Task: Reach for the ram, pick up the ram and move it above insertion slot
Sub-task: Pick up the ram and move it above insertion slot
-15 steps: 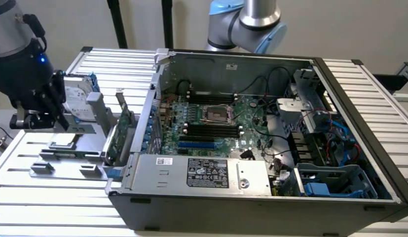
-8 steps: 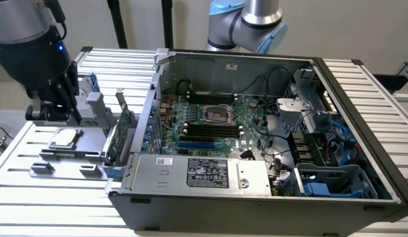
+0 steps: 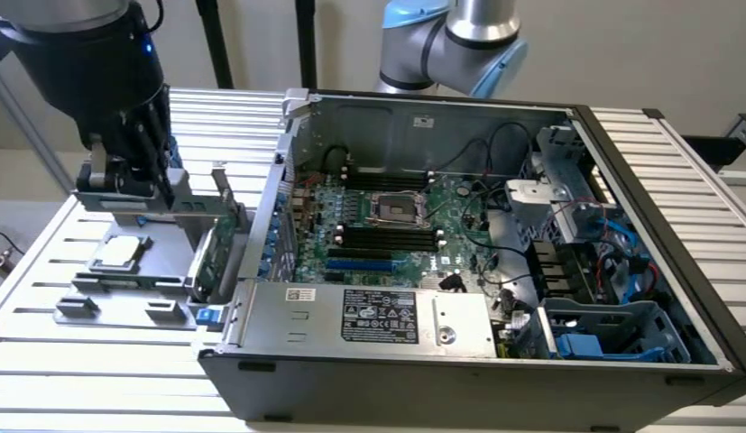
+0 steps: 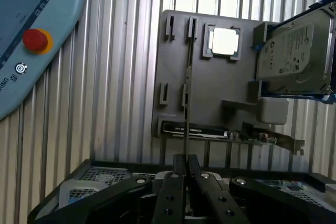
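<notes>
Grasp made on the stick; carry to the socket not yet done.

Black two-finger gripper point(image 4: 186, 170) pinched tight on the ram point(image 4: 187, 87), a thin green circuit stick seen edge-on. Poised over the grey plastic parts tray point(image 3: 168, 271) at nine o'clock of the open black computer case point(image 3: 469, 383); impossible to say whether lifted clear of its holder. Well apart from the insertion slot point(image 3: 385, 236), a long black memory socket among parallel ones at the motherboard's middle, so reach and grip judged complete, transfer left. Underneath, a ribbed aluminium slat table point(image 3: 59, 361); behind, at twelve o'clock, a pale plain wall point(image 3: 661, 54) and dark upright poles point(image 3: 211, 41).
</notes>
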You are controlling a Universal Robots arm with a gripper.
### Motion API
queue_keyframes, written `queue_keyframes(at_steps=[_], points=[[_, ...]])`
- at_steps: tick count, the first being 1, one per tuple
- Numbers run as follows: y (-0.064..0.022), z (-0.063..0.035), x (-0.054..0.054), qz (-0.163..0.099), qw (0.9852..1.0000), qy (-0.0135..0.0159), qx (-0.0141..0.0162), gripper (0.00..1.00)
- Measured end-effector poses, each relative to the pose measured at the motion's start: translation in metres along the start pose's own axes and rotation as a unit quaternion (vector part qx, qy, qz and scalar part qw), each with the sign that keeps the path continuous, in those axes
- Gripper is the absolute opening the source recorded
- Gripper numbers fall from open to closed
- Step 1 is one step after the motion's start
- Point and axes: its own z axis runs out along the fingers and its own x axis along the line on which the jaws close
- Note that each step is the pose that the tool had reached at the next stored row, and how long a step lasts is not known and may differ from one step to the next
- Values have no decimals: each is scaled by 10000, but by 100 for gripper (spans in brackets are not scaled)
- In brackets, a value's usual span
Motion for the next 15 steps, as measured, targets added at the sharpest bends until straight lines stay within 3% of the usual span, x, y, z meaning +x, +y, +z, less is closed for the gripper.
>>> queue_keyframes(at_steps=[5,15], points=[[-222,-152,3,2,10000,-1,-27,14],[-674,-211,27,2,10000,-3,-38,14]])
